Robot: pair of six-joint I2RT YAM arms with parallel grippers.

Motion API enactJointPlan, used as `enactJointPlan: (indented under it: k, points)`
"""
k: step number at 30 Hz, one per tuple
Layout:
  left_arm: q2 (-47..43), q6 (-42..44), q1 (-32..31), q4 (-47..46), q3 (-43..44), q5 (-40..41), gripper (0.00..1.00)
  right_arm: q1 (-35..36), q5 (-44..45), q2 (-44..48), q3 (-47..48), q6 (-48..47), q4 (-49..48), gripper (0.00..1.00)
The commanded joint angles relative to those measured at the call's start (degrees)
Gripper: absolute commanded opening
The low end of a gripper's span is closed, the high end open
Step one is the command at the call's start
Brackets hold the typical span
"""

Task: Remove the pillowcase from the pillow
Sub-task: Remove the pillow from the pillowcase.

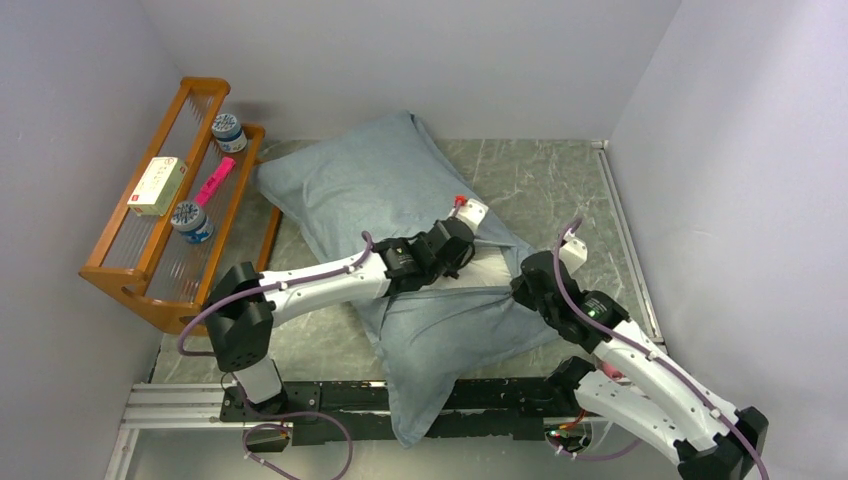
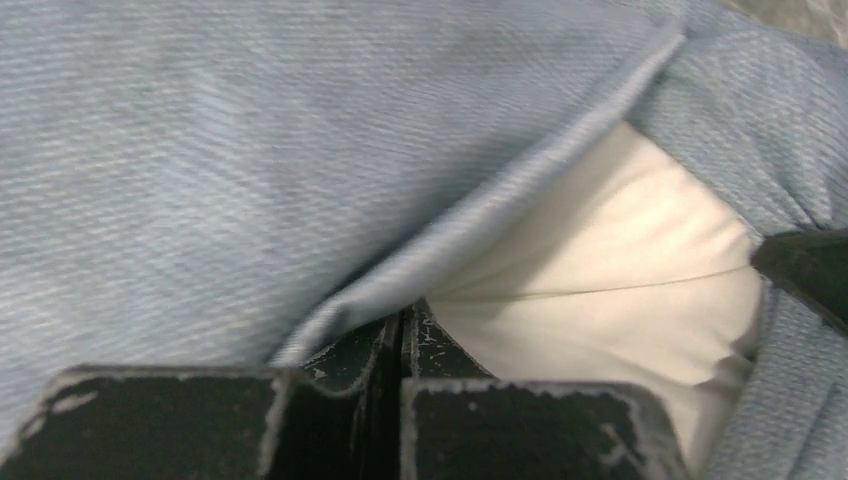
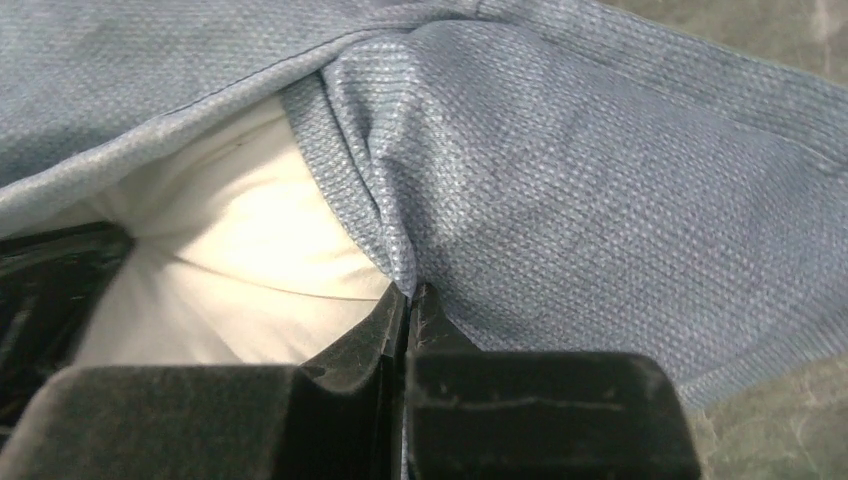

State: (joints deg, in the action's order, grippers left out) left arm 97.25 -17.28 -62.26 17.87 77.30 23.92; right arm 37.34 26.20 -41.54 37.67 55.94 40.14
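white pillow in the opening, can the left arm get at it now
Probably yes: the bare pillow lies right beside the left fingers, nothing over it. But they look shut on the pillowcase hem, so they'd need to let go first.

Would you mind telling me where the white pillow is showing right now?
In the top view the pillow peeks from the pillowcase opening at centre, between the left end effector and right end effector.
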Motion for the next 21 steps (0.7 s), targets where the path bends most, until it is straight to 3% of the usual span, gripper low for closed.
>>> enactJointPlan:
  k: [1, 9, 14, 21]
  points:
    - [-1.82, 1.34, 4.73, 9.23, -4.31, 4.97, 0.05, -0.54, 9.82, -3.4, 0.02, 5.59, 14.04, 0.0]
    - [-4.85, 1.91, 9.99, 8.2, -8.25, 4.63, 0.05, -0.58, 2.39, -3.82, -2.11, -2.05, 2.07, 0.0]
    - [-9.69, 4.6, 10.18, 4.3, -9.15, -3.69, 0.06, -0.6, -3.59, -2.43, -1.38, -9.72, -6.79, 0.0]
    - [-17.58, 8.0, 9.75, -7.28, -11.07, -18.57, 0.49, -0.6, 4.32, 4.69, 3.02, -11.54, -3.97, 0.0]
